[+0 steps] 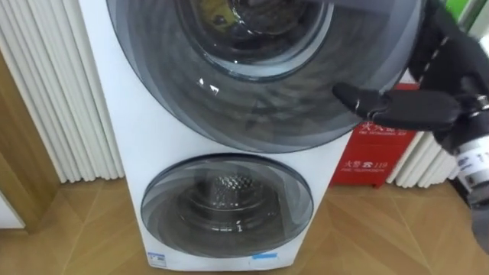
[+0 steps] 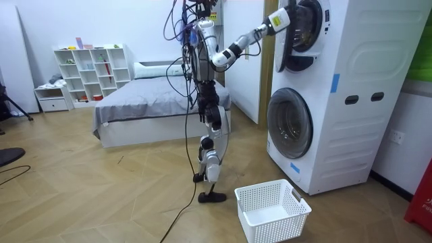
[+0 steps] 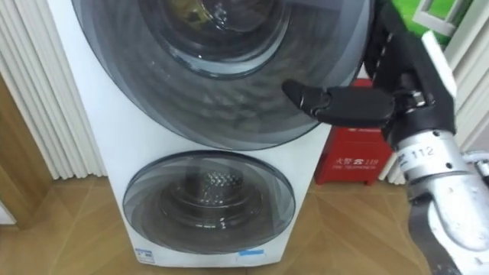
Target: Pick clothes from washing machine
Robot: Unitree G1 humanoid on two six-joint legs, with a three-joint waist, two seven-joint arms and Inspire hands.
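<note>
A white stacked washing machine (image 2: pixel 351 101) stands right before me, with two round dark glass doors. My right hand (image 3: pixel 397 103) is raised at the right rim of the upper door (image 1: pixel 260 92), lying against its glass. Through that door a yellowish thing (image 1: pixel 216 11) shows in the drum; what it is I cannot tell. The lower door (image 1: pixel 227 210) is closed, with a bare metal drum behind it. In the room view I stand upright facing the machine, my right arm (image 2: pixel 243 40) stretched up to the upper door (image 2: pixel 291 34).
A white laundry basket (image 2: pixel 273 209) sits on the wooden floor beside my feet, in front of the machine. A red box (image 1: pixel 382 153) stands right of the machine, and a white ribbed panel (image 1: pixel 53 99) left of it. A bed (image 2: pixel 148 108) and a shelf (image 2: pixel 91 71) stand behind me.
</note>
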